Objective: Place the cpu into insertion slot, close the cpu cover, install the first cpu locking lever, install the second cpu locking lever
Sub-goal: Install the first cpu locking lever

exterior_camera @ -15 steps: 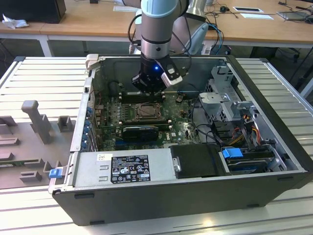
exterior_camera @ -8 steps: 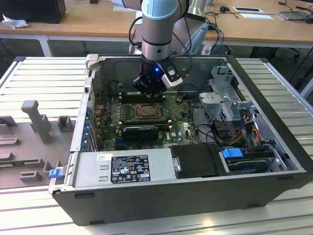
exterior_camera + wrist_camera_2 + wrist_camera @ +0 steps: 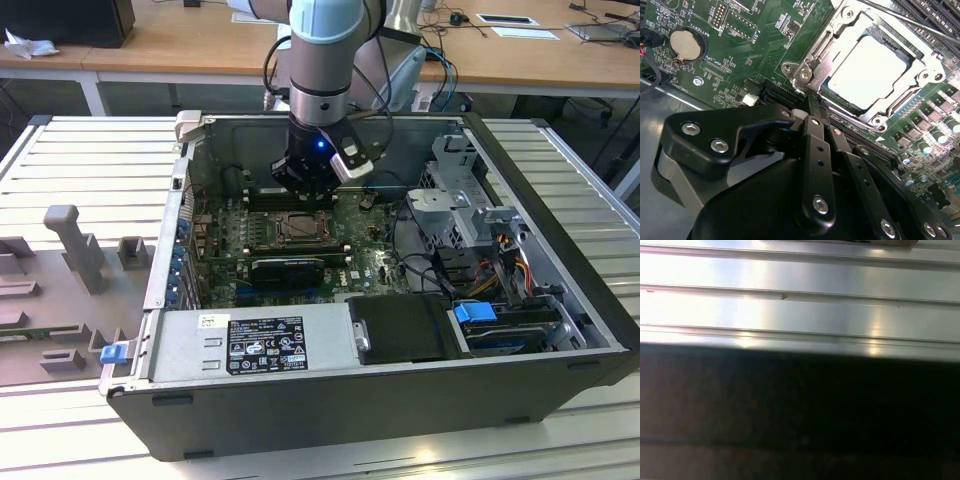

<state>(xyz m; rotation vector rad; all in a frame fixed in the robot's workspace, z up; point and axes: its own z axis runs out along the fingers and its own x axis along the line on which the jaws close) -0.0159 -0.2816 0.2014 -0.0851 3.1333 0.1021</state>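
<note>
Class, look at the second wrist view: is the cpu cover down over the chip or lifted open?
Down. The cpu cover lies flat around the cpu, whose pale top shows through its square cut-out.

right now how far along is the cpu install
Done: the cpu sits in the slot, and the cover lies closed over it, its frame around the chip's rim. In hand: the gripper is down at a corner of the socket, its tip by the hinge hardware, holding nothing that shows. A thin lever runs along the far side; whether either lever is latched can't be told, so the levers count as left.
</note>
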